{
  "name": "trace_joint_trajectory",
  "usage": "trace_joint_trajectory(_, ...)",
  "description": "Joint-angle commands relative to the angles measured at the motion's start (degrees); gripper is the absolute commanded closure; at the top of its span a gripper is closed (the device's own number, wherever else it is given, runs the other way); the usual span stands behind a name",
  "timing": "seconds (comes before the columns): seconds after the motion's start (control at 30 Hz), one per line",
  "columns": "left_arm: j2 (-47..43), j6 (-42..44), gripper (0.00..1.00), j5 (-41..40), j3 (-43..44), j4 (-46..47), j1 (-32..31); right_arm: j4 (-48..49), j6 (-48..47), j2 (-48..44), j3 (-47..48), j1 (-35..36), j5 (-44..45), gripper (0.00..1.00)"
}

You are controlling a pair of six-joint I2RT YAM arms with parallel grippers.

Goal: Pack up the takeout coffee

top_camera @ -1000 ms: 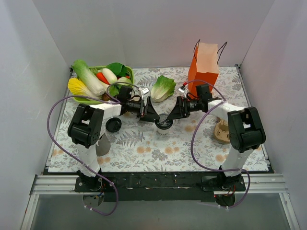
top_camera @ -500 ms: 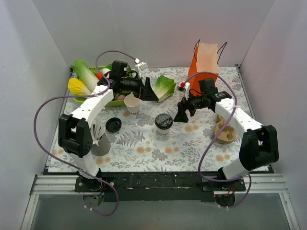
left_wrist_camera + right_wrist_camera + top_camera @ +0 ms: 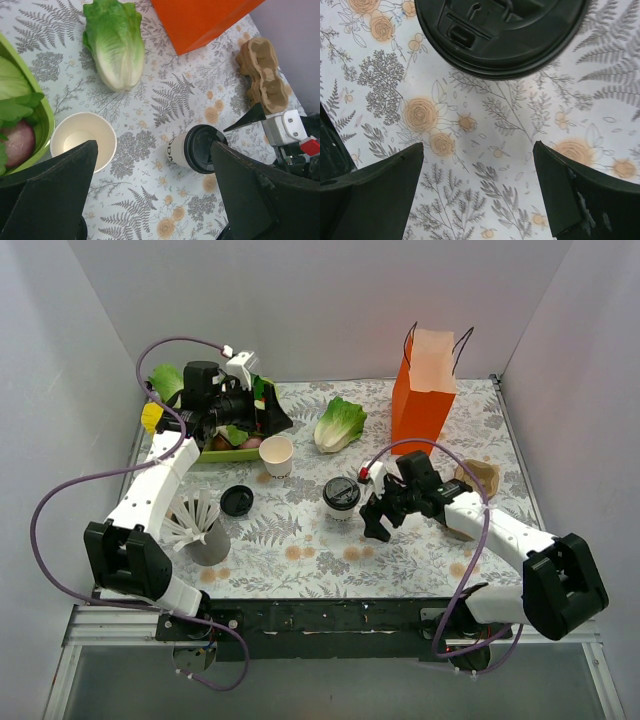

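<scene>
The takeout coffee (image 3: 341,495) is standing upright near the middle of the table (image 3: 300,550), black lid on, with nothing touching it. The right gripper (image 3: 376,519) is hovering low just to the right of it, a touch toward the near edge, and its jaws are spread wide. In the wrist view there is only flowered cloth between the fingers (image 3: 375,190), and the lid is sitting just beyond their tips, so nothing is being gripped.

Over at the far-left corner, the left gripper (image 3: 274,419) is hanging high above the green tray (image 3: 213,454) of vegetables. It is also gaping wide and carrying nothing.

The orange paper bag (image 3: 424,392) is standing upright at the far edge, right of centre and well apart from the coffee. A head of lettuce (image 3: 340,423) is lying just to the left of the bag. An open white cup (image 3: 276,454) with a bare rim is sitting just beside the tray. A loose black lid (image 3: 237,501) is lying flat on the near side of that cup, left of the coffee. A brown cardboard cup carrier (image 3: 480,476) is resting by the right edge, partly hidden behind the right arm.
</scene>
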Motion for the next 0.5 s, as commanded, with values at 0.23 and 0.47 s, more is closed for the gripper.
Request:
trace_joint_trajectory(0.23,-8.93,-0.27,0.02,-8.83,-6.35,-2.67,2.29,25.48,18.75,8.65,-3.46,4.30,-1.24,0.17)
trace_joint_trajectory(0.47,-13.06,-0.36,0.02,-9.80,-9.78,-5.05,4.31,37.61,19.63,16.99,-1.27,5.71,-0.10,0.22)
